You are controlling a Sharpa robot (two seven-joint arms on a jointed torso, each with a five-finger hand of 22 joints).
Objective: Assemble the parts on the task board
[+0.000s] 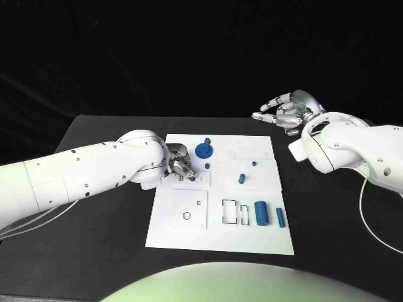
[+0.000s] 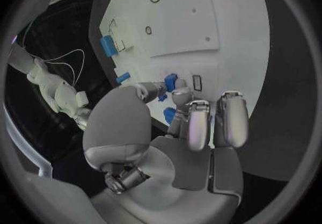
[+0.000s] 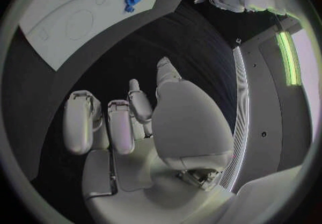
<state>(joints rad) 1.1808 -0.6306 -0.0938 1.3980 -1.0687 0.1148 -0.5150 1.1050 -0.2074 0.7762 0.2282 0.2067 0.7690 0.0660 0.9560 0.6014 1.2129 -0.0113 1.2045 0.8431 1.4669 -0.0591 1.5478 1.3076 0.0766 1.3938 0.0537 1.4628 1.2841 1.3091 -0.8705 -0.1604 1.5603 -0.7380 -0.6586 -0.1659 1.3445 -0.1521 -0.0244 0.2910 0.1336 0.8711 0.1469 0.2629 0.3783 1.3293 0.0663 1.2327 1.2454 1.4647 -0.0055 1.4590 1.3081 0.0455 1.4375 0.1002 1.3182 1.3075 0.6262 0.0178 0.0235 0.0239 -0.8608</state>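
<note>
A black surface (image 1: 102, 245) is carrying the white task board (image 1: 221, 236), which is lying flat in its middle, with bare black showing on both sides of the board.

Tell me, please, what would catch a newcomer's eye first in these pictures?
First the white task board in the middle of the black table, dotted with small blue parts, the largest a blue cylinder near its front right corner. Next the left hand, down on the board's left side with its fingers at a small blue part. The right hand hangs raised beyond the board's far right corner, holding nothing.
</note>
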